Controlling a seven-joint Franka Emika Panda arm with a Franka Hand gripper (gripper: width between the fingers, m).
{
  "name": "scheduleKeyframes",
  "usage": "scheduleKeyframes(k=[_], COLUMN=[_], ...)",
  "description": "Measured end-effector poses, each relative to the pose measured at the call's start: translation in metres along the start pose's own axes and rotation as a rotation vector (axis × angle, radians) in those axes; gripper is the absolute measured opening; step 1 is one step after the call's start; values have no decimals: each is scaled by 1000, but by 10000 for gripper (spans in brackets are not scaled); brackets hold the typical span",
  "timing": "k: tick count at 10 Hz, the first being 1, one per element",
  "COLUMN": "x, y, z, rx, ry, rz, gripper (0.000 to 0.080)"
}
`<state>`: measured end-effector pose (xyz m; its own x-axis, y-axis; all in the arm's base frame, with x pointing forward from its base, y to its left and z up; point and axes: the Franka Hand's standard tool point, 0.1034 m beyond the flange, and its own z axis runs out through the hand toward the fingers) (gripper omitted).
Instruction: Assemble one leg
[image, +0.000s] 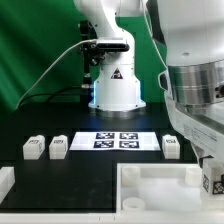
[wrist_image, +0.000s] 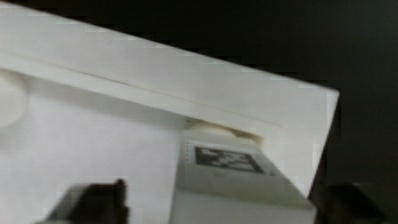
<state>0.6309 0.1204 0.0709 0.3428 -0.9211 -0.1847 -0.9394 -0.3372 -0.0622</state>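
gripper (wrist_image: 217, 205) hangs wide open, fingers either side of the leg (wrist_image: 228, 158), not touching it. the leg sits against the corner of the white base (wrist_image: 107, 120), likely at its socket. three spare legs (image: 58, 147) wait by the marker board (image: 116, 140).
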Motion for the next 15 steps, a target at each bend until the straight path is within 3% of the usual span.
scheduleKeyframes(k=[2, 4, 5, 6, 7, 8, 10, 11, 12, 13, 15], x=[-6, -2, -3, -7, -10, -8, -8, -8, -5, -2, -1], y=[-1, 0, 1, 0, -1, -2, -2, -2, -1, 0, 0], z=[1, 1, 2, 1, 0, 0, 1, 1, 1, 1, 2], rx=[-15, -17, -34, -80, -106, -104, -103, -103, -99, -95, -70], ry=[20, 20, 25, 54, 73, 75, 75, 76, 82, 87, 85], rz=[-346, -529, -666, -848, -1065, -1133, -1102, -1086, -961, -863, -590], gripper=[637, 647, 647, 649, 649, 649, 619, 439, 439, 300, 296])
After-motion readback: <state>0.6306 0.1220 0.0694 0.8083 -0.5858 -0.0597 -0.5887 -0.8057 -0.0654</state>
